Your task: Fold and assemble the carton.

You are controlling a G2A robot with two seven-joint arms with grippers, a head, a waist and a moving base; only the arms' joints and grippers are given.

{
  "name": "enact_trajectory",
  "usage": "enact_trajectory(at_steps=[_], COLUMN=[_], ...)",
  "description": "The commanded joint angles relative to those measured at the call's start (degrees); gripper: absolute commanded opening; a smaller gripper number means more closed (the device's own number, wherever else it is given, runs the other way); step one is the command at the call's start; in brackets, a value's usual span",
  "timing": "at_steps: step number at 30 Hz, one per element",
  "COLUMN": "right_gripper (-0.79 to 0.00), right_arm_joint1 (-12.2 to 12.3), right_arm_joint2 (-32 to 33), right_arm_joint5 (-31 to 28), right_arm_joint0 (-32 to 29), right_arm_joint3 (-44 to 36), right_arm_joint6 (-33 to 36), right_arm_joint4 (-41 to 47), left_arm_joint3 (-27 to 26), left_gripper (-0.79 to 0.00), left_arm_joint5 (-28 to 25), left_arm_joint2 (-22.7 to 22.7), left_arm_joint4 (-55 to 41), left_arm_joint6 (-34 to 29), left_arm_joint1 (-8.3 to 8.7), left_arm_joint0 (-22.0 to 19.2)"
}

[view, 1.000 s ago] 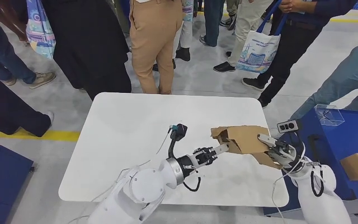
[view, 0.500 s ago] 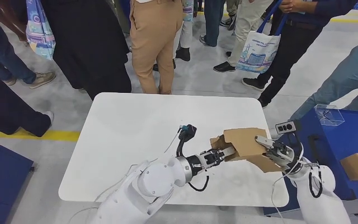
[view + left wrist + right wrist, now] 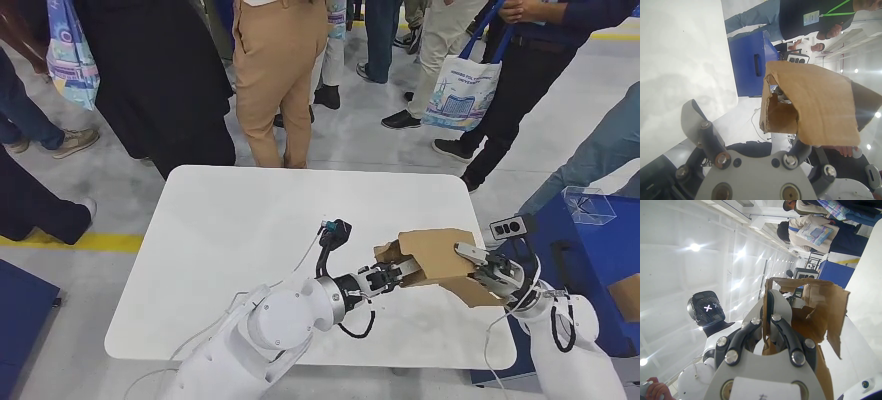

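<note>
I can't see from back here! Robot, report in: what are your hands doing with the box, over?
Right gripper shut on carton wall. Left gripper open at carton's open end. Carton part-folded, held over table. Nothing else between grippers.

Held over the right side of the white table, the carton blocked the gap between the arms. The right gripper pinched one wall, and the left gripper stood with spread fingers at its open end. Bare tabletop stretched wide to the left. A blue cabinet crowded the right edge, and onlookers' legs lined the far side.
</note>
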Motion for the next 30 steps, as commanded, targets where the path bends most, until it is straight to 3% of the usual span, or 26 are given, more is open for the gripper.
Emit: enact_trajectory(at_steps=[1,12,15,21,26,30], right_gripper=[-0.785,-0.785,-0.785,-0.785,-0.785,-0.785], right_arm_joint1=[0.00,0.00,-0.22,-0.46,-0.50,-0.48], right_arm_joint2=[0.00,0.00,-1.47,-3.78,-4.77,-4.96], right_arm_joint5=[0.00,0.00,7.86,19.47,21.29,22.79], right_arm_joint0=[0.00,0.00,-0.36,1.69,2.78,3.06], right_arm_joint3=[0.00,0.00,-0.19,2.37,4.71,5.49], right_arm_joint6=[0.00,0.00,-3.63,-7.12,-6.06,-4.25], right_arm_joint4=[0.00,0.00,4.37,9.83,9.43,9.95], left_arm_joint3=[0.00,0.00,-0.55,-6.15,-9.67,-9.22], left_gripper=[0.000,0.000,0.000,0.000,0.000,0.000], left_arm_joint5=[0.00,0.00,-1.05,-2.06,-1.44,0.69], left_arm_joint2=[0.00,0.00,-0.41,-6.83,-11.31,-12.34], left_arm_joint4=[0.00,0.00,-0.26,2.74,3.91,4.54], left_arm_joint6=[0.00,0.00,0.52,0.05,-2.08,-3.90], left_arm_joint1=[0.00,0.00,0.03,1.67,2.78,3.07], left_arm_joint0=[0.00,0.00,0.55,5.21,8.49,8.48])
